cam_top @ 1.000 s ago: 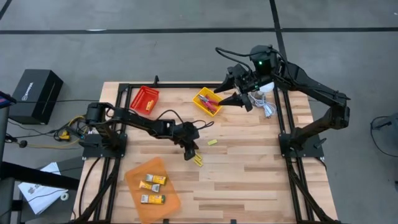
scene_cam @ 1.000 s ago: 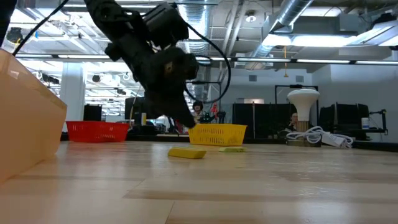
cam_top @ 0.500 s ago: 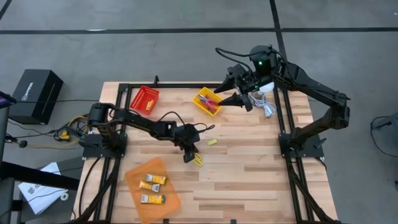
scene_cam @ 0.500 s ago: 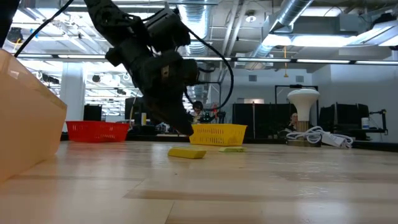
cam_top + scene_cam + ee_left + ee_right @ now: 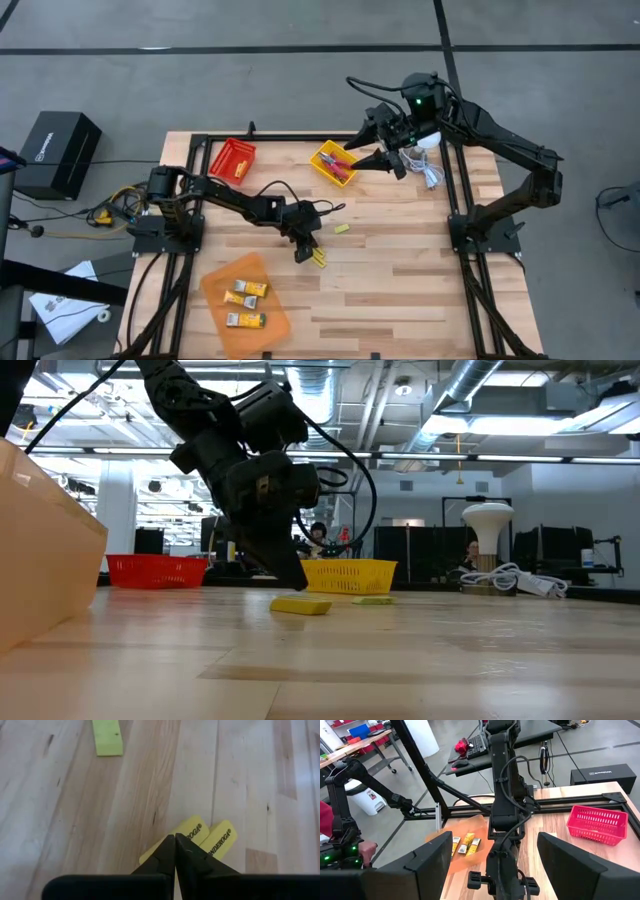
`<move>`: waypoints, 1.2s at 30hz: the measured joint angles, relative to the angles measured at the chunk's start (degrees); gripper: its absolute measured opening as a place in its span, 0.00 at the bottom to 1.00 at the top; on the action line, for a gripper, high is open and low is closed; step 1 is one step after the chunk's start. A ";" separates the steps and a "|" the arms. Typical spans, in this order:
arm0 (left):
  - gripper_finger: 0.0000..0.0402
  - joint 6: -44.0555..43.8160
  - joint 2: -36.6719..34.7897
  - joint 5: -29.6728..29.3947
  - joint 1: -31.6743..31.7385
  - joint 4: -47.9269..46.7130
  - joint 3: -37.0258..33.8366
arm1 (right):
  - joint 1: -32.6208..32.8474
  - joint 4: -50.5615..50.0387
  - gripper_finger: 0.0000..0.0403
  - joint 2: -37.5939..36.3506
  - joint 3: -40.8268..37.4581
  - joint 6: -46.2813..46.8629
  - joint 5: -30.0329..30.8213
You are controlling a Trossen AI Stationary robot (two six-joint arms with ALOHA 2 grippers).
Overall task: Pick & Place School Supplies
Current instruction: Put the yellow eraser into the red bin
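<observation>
Near the table's middle lie two yellow erasers [image 5: 210, 837] side by side, touching, with a flat green eraser [image 5: 342, 229] apart from them. Just over the pair hangs the left gripper [image 5: 175, 840], fingers pressed together and empty. Farther off, the right gripper [image 5: 352, 163] stands with fingers spread over the yellow tray [image 5: 322, 160].

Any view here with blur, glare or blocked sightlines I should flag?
Low view: the near orange tray is a soft blur at the edge, and ceiling lights glare behind the left tool. Left wrist view: sharp on the yellow sticks. Right wrist view: its own fingers block much of the table.
</observation>
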 joint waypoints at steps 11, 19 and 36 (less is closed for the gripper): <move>0.00 -0.19 2.00 1.14 -0.02 0.98 0.17 | 0.00 -0.04 0.70 0.00 0.00 0.00 0.00; 0.00 -0.27 2.47 1.64 0.58 1.32 0.17 | 0.00 -0.06 0.70 0.00 0.00 -0.15 0.00; 0.00 1.47 2.84 0.54 3.31 1.14 -0.03 | -0.09 -0.04 0.70 0.00 0.00 -1.03 0.00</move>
